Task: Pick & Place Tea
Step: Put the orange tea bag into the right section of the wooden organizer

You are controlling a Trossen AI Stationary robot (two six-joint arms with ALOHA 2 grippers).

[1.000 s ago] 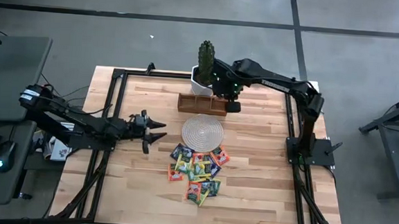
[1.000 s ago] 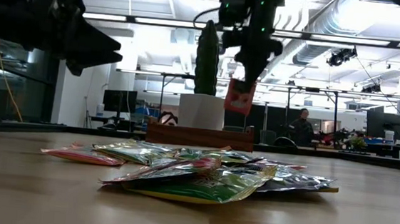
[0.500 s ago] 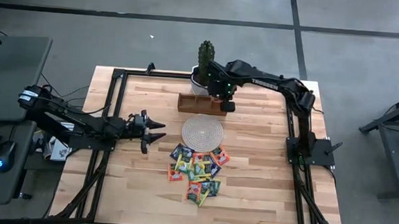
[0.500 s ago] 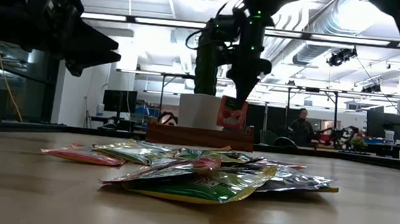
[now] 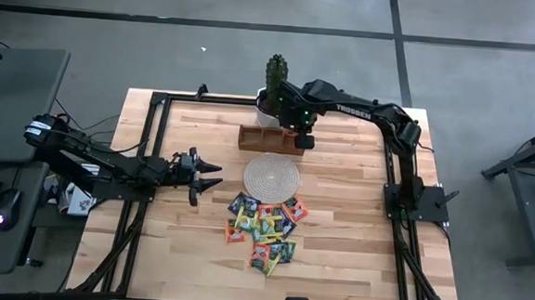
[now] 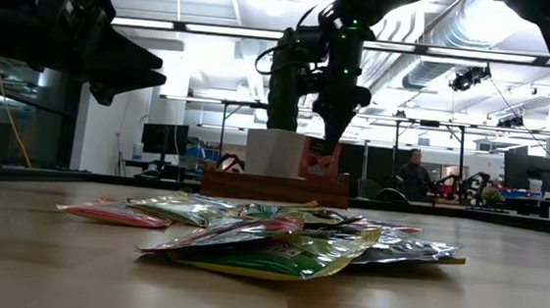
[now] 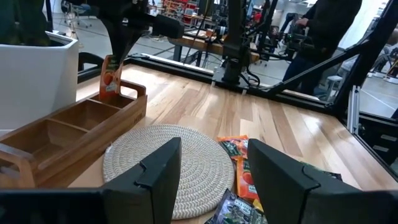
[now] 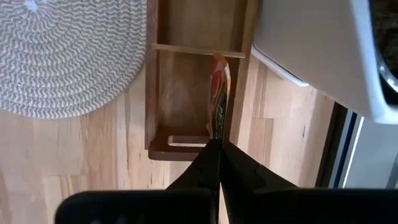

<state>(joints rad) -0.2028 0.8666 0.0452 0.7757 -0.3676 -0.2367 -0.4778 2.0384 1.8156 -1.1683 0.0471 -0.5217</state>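
Right claw lowered, flat orange sachet into wooden tray

The left hand stands open beside the round woven mat. Farther off, the right hand holds an orange sachet upright in the wooden tray's end compartment.

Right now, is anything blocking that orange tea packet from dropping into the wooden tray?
Nothing visible does. The right gripper holds the orange sachet on edge, already dipping into the end compartment of the wooden tray, which looks empty. The white planter stands beside the tray, not over it.
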